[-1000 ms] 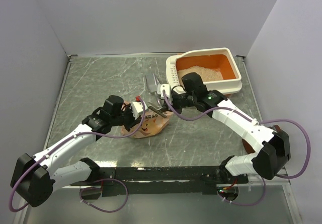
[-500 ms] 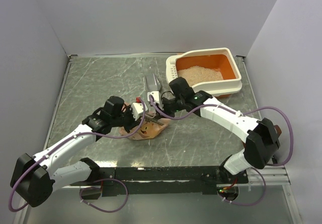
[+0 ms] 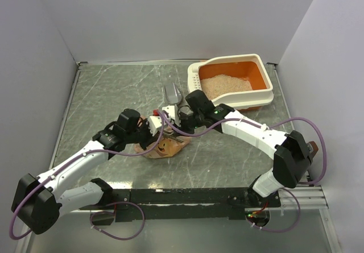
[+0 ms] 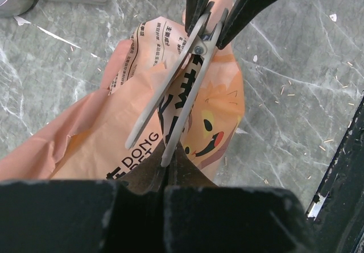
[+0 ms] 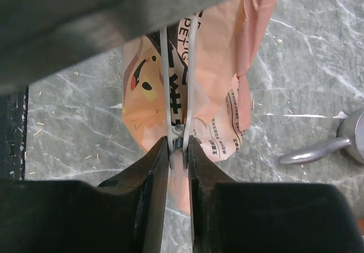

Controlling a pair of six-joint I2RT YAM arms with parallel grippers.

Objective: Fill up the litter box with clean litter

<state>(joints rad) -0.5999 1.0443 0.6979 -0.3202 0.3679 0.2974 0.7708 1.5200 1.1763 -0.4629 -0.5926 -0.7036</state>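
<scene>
Since the clean litter (image 3: 226, 84) is loose, fine grain that runs and spills, no hand can take it directly; it has to travel in a container. The desk (image 3: 108, 94) carries everything. At its far right corner sits the litter box (image 3: 253, 99), a stiff, light-looking plastic tray best held by its cream rim, and the pale litter already lies heaped in its orange basin.

Near the desk's middle lies the tan-orange bag (image 4: 102, 128). Its soft, crumpled paper will likely slump and fold under a pinch, so a hold on a gathered edge near its mouth seems safest. Just beyond it rests the grey metal scoop (image 3: 172, 95), rigid, smooth and probably slippery, to be taken by its handle.

Above the bag the right hand is on a thin metal tool (image 4: 197, 49), two slim strips joined at a rivet; what it is I cannot tell. The left hand (image 4: 168, 168) is clenched on the bag's gathered edge. The right hand (image 5: 178, 145) has its jaws a little apart on either side of the rivet, and whether they pinch it I cannot tell.
</scene>
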